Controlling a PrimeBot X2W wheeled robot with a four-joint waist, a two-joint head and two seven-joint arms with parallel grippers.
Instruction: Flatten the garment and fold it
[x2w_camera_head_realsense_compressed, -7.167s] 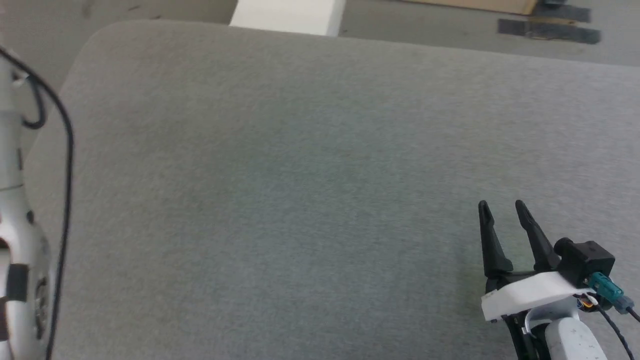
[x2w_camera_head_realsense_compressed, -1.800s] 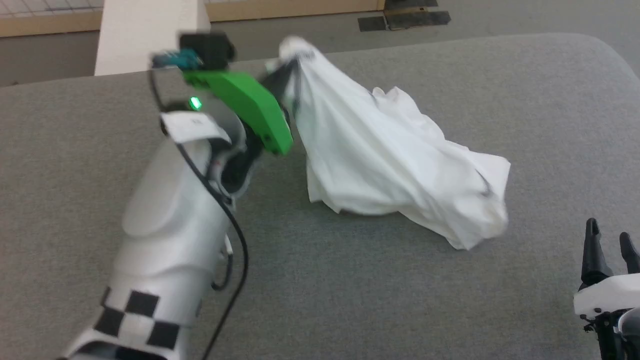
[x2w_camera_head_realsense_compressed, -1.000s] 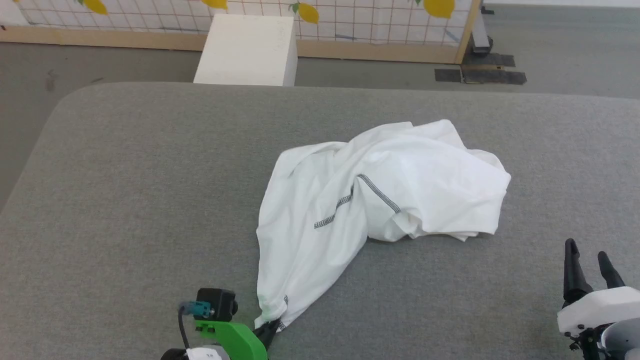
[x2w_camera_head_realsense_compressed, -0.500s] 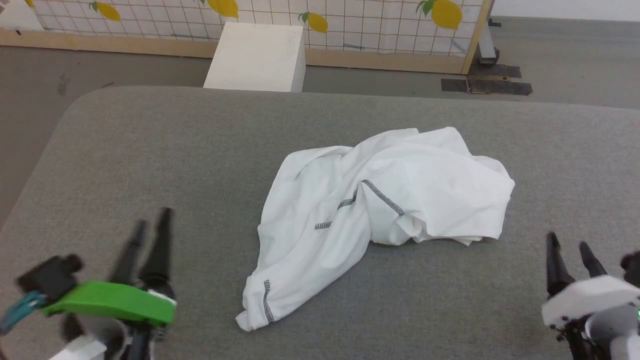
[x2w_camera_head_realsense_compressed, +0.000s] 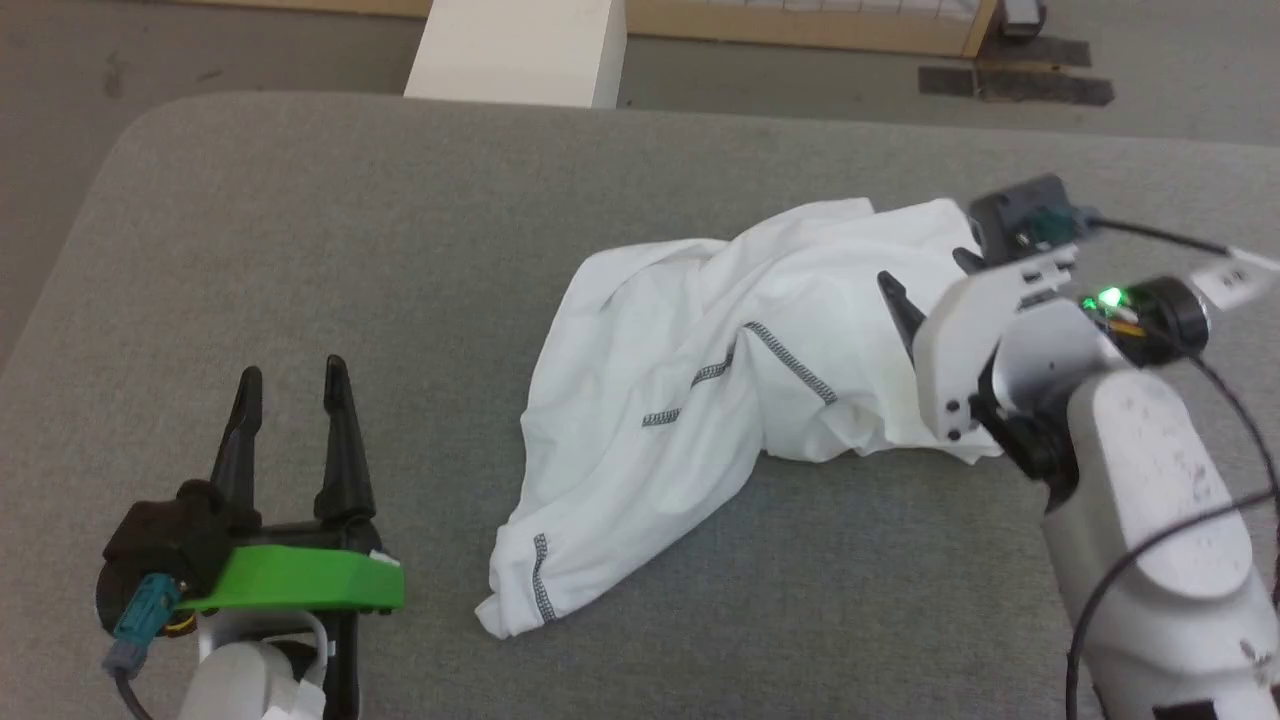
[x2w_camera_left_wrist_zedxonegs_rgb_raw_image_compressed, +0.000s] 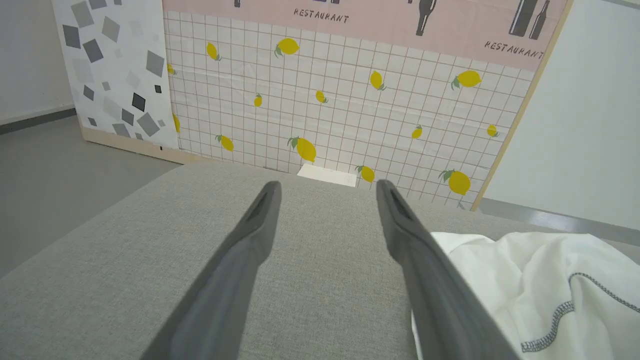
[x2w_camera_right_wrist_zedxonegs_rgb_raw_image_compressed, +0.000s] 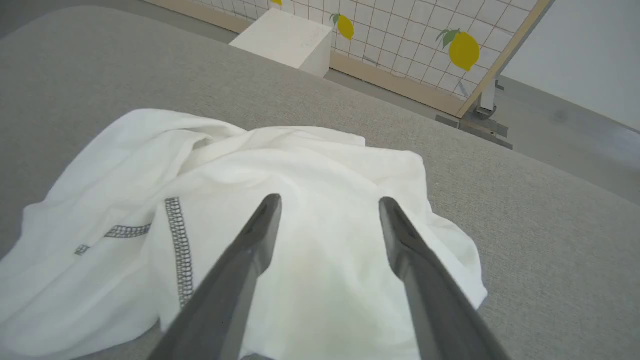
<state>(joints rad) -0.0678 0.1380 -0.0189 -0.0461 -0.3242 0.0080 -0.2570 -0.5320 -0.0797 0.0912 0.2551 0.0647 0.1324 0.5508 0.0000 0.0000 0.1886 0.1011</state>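
- The white shirt (x2w_camera_head_realsense_compressed: 700, 400) lies crumpled near the middle of the grey bench (x2w_camera_head_realsense_compressed: 300, 220) — dark zigzag seams (x2w_camera_head_realsense_compressed: 790, 365) face up.
- The right end effector (x2w_camera_head_realsense_compressed: 922, 270) is over the shirt's right part, released, holding nothing.
- The left end effector (x2w_camera_head_realsense_compressed: 292, 368) is well apart on the left — also released and empty.
- A white box (x2w_camera_head_realsense_compressed: 520, 50) stands beyond the bench.

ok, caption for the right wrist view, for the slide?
Right gripper, open, aimed down at the crumpled white garment on the grey table, with a white box beyond.

grey padded table (x2w_camera_head_realsense_compressed: 300, 220), crumpled white garment (x2w_camera_head_realsense_compressed: 720, 390)
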